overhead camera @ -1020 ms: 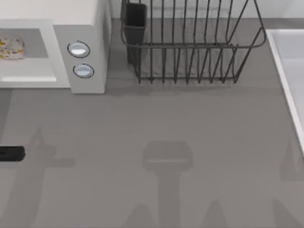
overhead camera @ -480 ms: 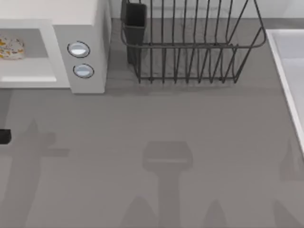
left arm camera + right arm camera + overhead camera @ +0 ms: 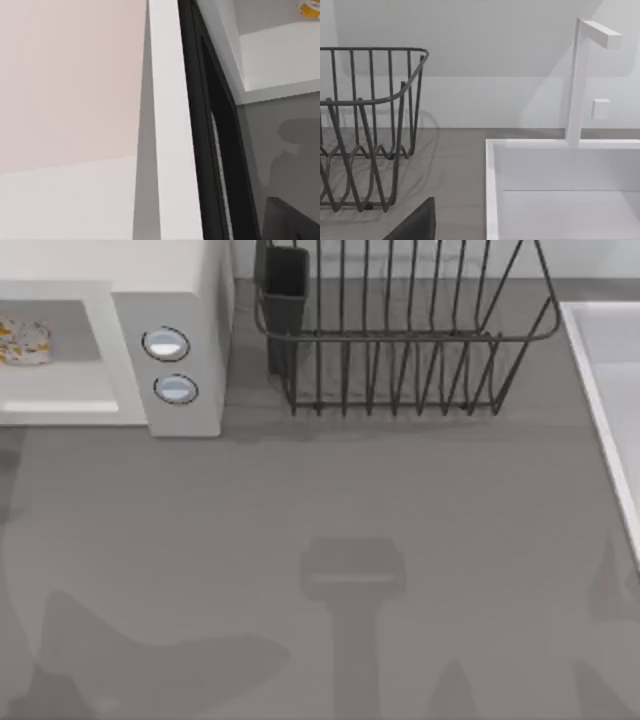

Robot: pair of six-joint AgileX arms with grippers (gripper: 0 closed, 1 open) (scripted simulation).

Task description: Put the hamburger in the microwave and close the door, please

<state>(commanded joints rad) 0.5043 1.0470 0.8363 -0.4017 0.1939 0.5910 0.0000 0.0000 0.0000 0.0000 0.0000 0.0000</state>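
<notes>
Inside the microwave (image 3: pixel 170 300) cavity, the hamburger (image 3: pixel 22 341); door (image 3: pixel 172 150) open

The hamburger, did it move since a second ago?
No. In the top view the hamburger sits at the same spot inside the microwave, level with the upper knob, just as before.

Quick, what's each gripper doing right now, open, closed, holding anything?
Left gripper: cannot be told; its wrist camera looks along the edge of the white microwave's flat door.
Right gripper: cannot be told; its wrist camera faces the dark wire dish rack.
</notes>
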